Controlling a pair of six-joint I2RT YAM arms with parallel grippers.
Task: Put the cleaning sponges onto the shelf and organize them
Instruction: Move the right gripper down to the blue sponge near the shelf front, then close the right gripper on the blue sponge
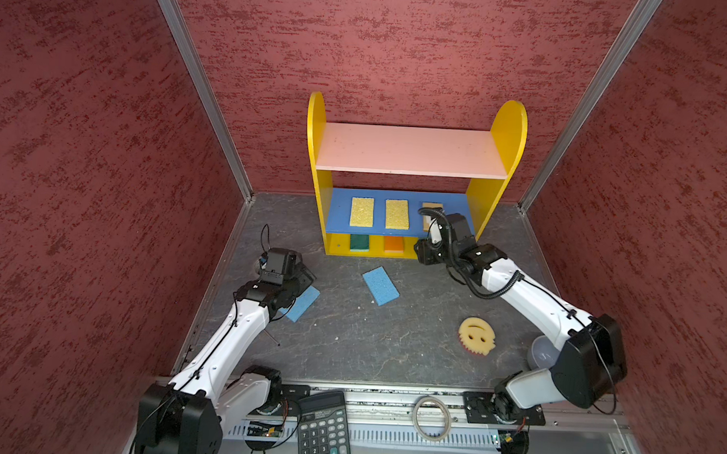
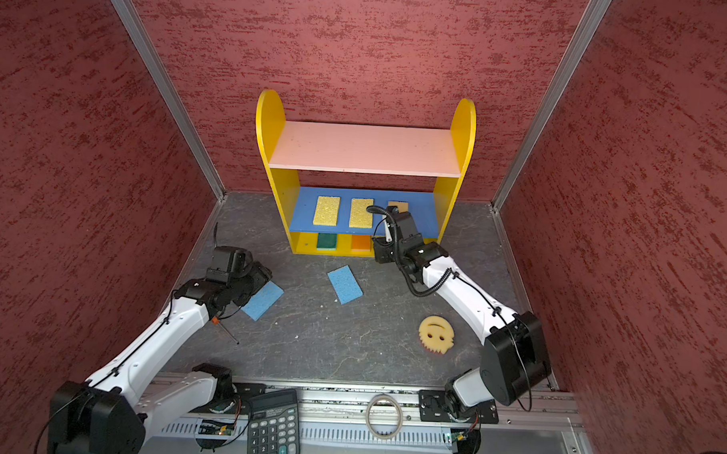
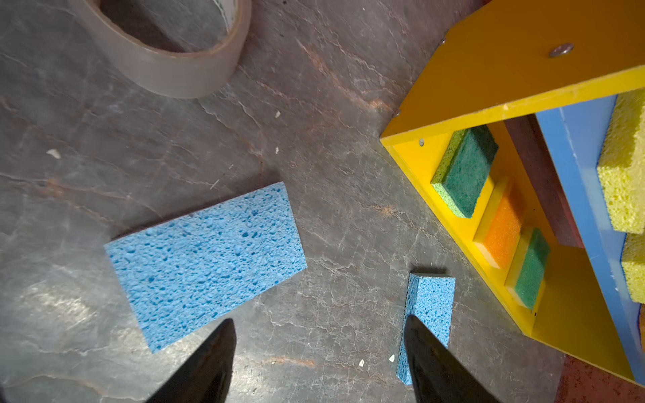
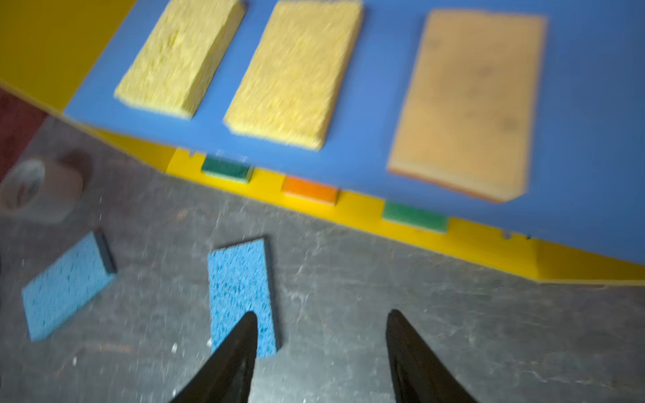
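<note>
Our left gripper (image 3: 319,319) and right gripper (image 4: 321,313) both gape empty, blue sponges (image 1: 380,285) and smiley (image 1: 476,335) lie on the floor (image 1: 349,340), and we could swipe the tan sponge (image 4: 467,104) off the shelf (image 1: 508,129) if the right one turns carelessly.

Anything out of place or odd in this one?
Two blue sponges lie askew on the floor, the smiley sponge too. A tape roll and a calculator are stray, non-sponge items.
</note>
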